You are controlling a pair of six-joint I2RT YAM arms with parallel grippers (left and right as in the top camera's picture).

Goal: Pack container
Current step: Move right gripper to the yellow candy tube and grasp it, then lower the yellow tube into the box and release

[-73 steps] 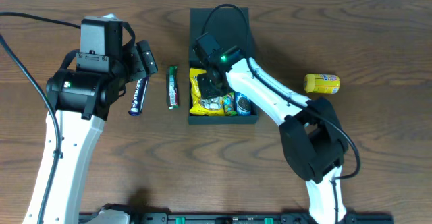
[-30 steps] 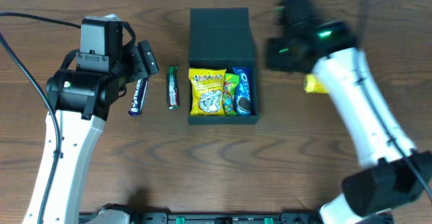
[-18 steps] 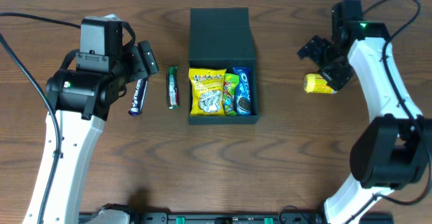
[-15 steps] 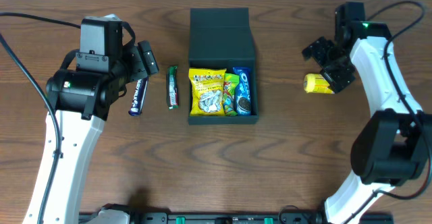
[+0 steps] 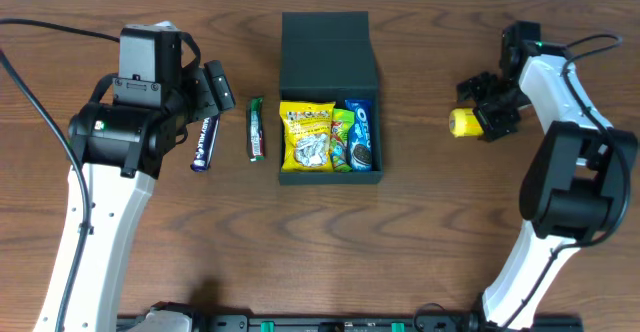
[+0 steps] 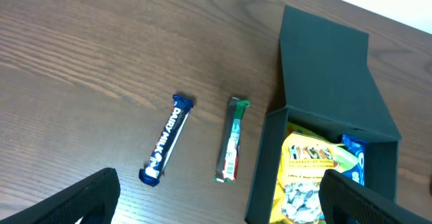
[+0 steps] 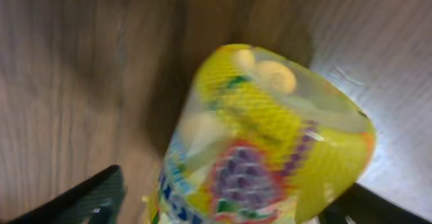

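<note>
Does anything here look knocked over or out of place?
Nothing spilled or damaged. The yellow tub lies on its side right of the container, open right gripper around it; blue bar and green bar lie left of it.

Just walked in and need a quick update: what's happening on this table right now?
Two robot arms are packing snacks into a dark box, which is open with a yellow bag and other packets inside. The right gripper sits open around a yellow snack pack on the table, right of the box. The left gripper hangs open over a blue bar and a green bar lying left of the box.
</note>
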